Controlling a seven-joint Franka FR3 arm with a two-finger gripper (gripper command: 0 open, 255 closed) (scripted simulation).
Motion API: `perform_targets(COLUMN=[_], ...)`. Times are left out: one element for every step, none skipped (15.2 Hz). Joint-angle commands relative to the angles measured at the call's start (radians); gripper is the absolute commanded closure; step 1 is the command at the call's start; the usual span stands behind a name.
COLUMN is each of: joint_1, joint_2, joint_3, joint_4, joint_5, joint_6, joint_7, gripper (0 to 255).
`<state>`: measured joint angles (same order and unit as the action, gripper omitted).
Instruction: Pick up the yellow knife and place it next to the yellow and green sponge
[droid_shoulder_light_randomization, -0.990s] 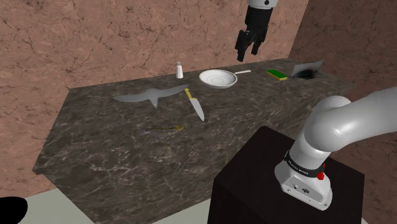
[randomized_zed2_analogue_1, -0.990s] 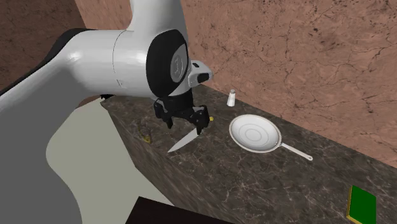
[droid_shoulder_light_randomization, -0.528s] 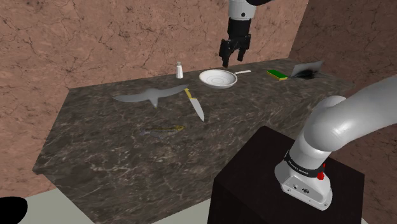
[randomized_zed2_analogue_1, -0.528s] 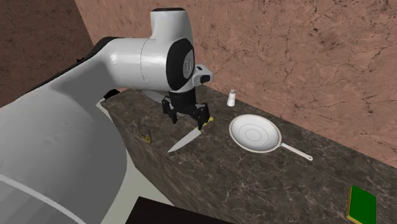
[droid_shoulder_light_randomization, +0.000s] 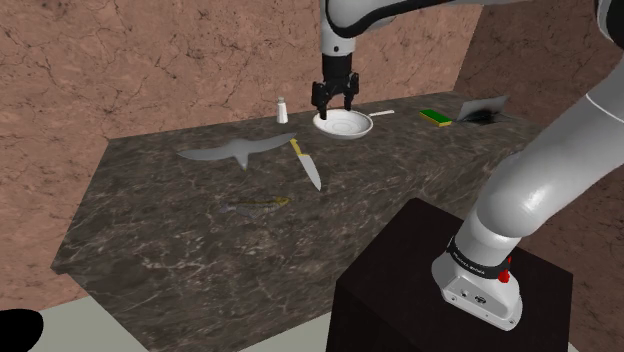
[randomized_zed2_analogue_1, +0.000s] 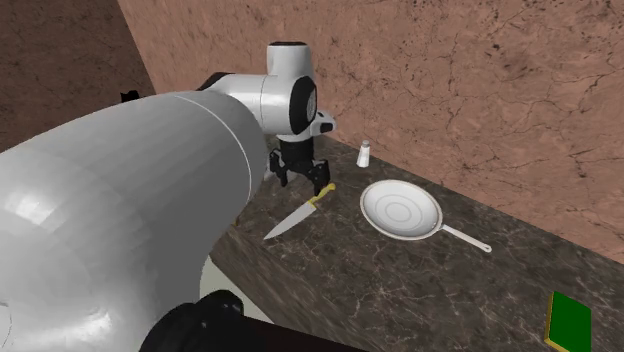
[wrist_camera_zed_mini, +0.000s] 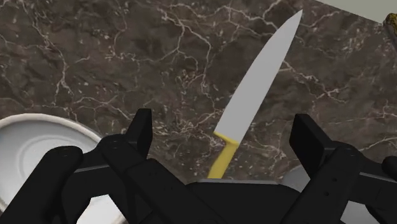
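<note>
Yellow-handled knife (wrist_camera_zed_mini: 257, 95) lies flat on the bench (wrist_camera_zed_mini: 95, 57); lower the released hand (wrist_camera_zed_mini: 226, 127) squarely, straddling its handle crosswise.

On the counter (droid_shoulder_light_randomization: 200, 230), the knife (droid_shoulder_light_randomization: 307, 163) lies in front of the pan (droid_shoulder_light_randomization: 342, 124), with the shaker (droid_shoulder_light_randomization: 282, 110) behind them. The sponge (droid_shoulder_light_randomization: 435, 116) lies well apart, to the shoulder view's right of the pan. The gripper (droid_shoulder_light_randomization: 331, 106) hangs over the knife's handle.
</note>
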<state>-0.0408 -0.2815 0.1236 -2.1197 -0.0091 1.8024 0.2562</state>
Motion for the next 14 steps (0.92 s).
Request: perform_targets(joint_1=[-0.005, -0.006, -0.007, -0.008, -0.008, -0.009, -0.008, -0.008, -0.007, -0.006, -0.005, -0.004, -0.002, 0.000], joint_2=[0.086, 0.127, 0.168, 0.210, 0.251, 0.293, 0.335, 0.377, 0.419, 0.461, 0.504, 0.546, 0.590, 0.633], joint_3=[0.004, 0.006, 0.008, 0.009, 0.010, 0.010, 0.010, 0.010, 0.009, 0.008, 0.007, 0.005, 0.003, 0.001], joint_4=[0.038, 0.062, 0.086, 0.112, 0.139, 0.167, 0.197, 0.228, 0.260, 0.293, 0.328, 0.365, 0.403, 0.442], joint_5=[-0.004, -0.006, -0.009, -0.011, -0.014, -0.016, -0.019, -0.021, -0.023, -0.025, -0.027, -0.029, -0.030, -0.031], joint_6=[0.028, 0.036, 0.043, 0.049, 0.054, 0.058, 0.061, 0.063, 0.063, 0.063, 0.061, 0.058, 0.054, 0.049], joint_7=[0.022, 0.033, 0.044, 0.055, 0.066, 0.077, 0.087, 0.097, 0.106, 0.116, 0.124, 0.133, 0.141, 0.149], gripper=[0, 0, 0, 0, 0, 0, 0, 0, 0, 0, 0, 0, 0, 0])
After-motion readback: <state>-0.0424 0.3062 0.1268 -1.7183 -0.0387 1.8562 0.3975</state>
